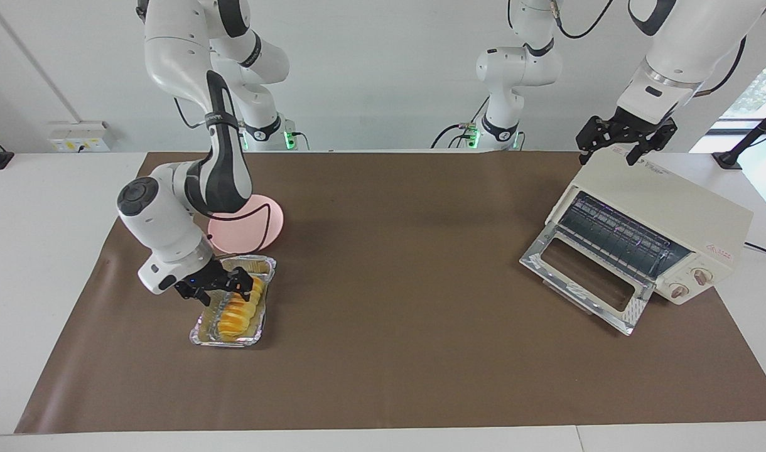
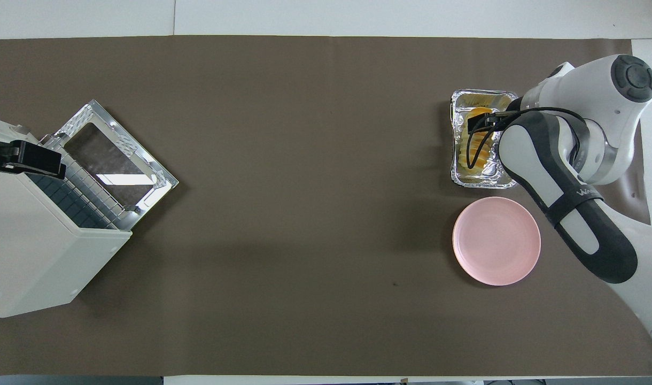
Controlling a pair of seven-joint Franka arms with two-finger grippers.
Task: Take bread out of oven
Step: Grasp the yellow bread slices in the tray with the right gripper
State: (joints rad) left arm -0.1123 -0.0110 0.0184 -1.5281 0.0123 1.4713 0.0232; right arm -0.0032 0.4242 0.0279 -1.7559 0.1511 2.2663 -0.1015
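Bread (image 1: 237, 311) sits in the foil tray (image 1: 202, 334) on the counter (image 1: 395, 263), toward the right arm's end, just beside the pink plate (image 1: 260, 226) and a bit farther from the robots than it. Right gripper (image 1: 223, 287) is over the tray and the loaf, fingers apart, nothing gripped. Oven (image 1: 665, 216) stands at the left arm's end, door (image 1: 587, 279) dropped open, wire rack visible. Left gripper (image 1: 628, 141) waits over the oven's top, fingers apart.

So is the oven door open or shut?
Open: the cream-white toaster oven has its silver-framed glass door dropped down, wire rack showing.
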